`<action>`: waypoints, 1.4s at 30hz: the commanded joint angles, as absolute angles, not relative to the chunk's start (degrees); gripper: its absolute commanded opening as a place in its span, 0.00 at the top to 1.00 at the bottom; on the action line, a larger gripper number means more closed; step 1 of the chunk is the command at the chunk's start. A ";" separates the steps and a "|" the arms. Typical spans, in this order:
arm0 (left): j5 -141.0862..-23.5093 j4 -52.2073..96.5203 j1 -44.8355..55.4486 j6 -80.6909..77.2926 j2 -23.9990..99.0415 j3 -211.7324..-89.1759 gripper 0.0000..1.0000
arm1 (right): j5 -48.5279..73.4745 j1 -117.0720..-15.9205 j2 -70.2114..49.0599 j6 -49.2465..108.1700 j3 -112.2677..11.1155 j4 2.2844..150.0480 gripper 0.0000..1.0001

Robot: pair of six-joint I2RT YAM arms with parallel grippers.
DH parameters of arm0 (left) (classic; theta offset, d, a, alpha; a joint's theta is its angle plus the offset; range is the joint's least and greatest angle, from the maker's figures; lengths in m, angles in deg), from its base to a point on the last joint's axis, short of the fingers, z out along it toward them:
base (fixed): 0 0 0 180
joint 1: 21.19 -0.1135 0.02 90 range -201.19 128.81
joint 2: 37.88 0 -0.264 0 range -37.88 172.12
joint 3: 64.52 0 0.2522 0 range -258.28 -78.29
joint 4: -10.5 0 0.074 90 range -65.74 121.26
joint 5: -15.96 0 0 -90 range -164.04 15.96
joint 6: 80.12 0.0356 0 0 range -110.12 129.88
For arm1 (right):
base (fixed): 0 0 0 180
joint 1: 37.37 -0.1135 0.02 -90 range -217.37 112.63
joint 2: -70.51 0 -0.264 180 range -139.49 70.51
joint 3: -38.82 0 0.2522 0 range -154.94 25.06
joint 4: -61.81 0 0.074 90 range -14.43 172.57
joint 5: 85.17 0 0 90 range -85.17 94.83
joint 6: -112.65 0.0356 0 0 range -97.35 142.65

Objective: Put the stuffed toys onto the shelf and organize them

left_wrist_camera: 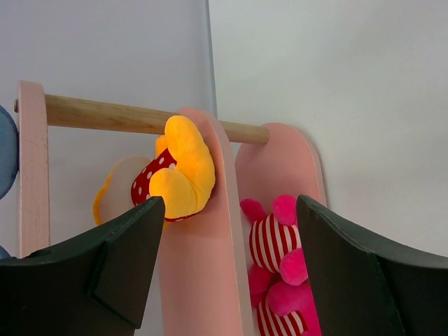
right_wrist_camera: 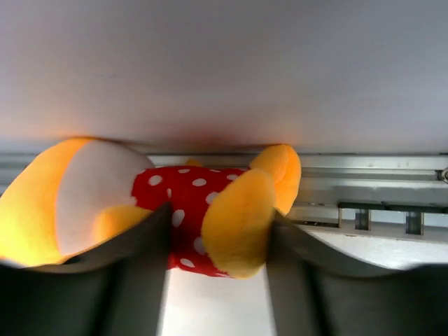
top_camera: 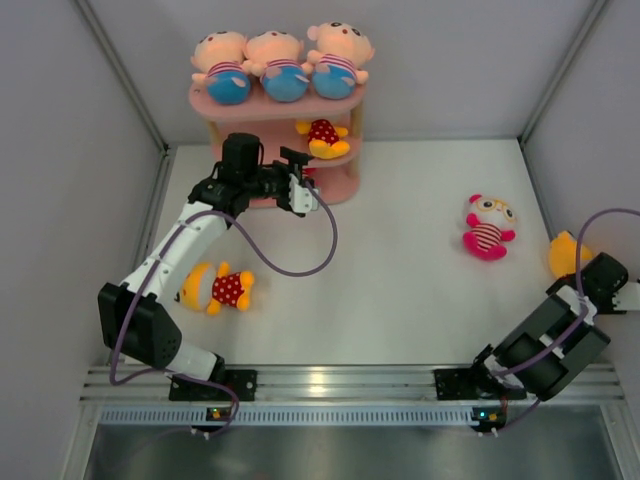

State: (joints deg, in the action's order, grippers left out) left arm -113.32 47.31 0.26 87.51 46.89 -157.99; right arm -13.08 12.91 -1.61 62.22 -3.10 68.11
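The pink shelf [top_camera: 345, 186] stands at the back of the table. Three peach-headed stuffed toys [top_camera: 275, 66] sit in a row on its top board, and a yellow polka-dot toy [top_camera: 322, 137] lies on the middle board. My left gripper [top_camera: 303, 191] is open at the shelf's front edge. In the left wrist view its open gripper [left_wrist_camera: 229, 210] faces the boards [left_wrist_camera: 203, 266] edge-on, with pink striped toys [left_wrist_camera: 276, 245] on the lowest board. My right gripper [right_wrist_camera: 220, 217] is closing on a yellow polka-dot toy [right_wrist_camera: 189, 189] beside the right wall.
A second yellow polka-dot toy [top_camera: 218, 288] lies on the table near the left arm. A pink-white striped toy [top_camera: 488, 227] lies right of centre. The right arm [top_camera: 560, 335] is folded against the right wall, partly covering its yellow toy [top_camera: 563, 254].
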 commanded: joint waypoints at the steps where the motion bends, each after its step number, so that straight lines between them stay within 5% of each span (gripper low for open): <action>1: -114.03 45.62 0.60 86.61 45.35 -159.85 0.18 | -7.83 13.78 -1.40 60.79 -6.49 68.35 0.58; 6: -114.03 45.70 0.69 85.38 44.65 -159.41 0.18 | -6.86 12.91 7.72 60.62 -6.67 71.87 0.99; 7: -114.11 45.62 0.69 84.94 44.30 -159.32 0.18 | -7.47 12.38 9.40 60.18 -7.63 74.05 1.00; 14: -111.83 45.62 1.04 70.66 43.68 -162.12 0.17 | -14.58 -3.06 21.45 54.20 -17.91 82.85 1.00; 19: -108.15 45.62 1.04 54.22 40.88 -161.70 0.17 | -25.19 -27.75 25.86 54.98 -22.22 85.23 1.00; 30: -94.88 50.88 0.87 42.58 33.31 -154.14 0.18 | -34.81 -77.40 8.22 60.26 -15.12 78.75 1.00; 39: -80.29 61.43 0.78 40.12 28.83 -142.37 0.21 | -33.67 -89.92 -4.10 69.75 -16.59 81.88 1.00; 41: -77.74 62.31 0.52 40.55 27.69 -139.64 0.22 | -29.81 -90.71 -5.95 68.62 -18.18 83.91 0.93; 42: -77.64 62.93 0.34 40.99 27.16 -138.94 0.21 | -28.23 -92.37 -6.83 67.40 -19.49 85.23 0.78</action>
State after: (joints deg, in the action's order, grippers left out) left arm -83.05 59.48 0.65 41.93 30.06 -140.68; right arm -31.07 -89.44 -5.00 66.39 -14.75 82.82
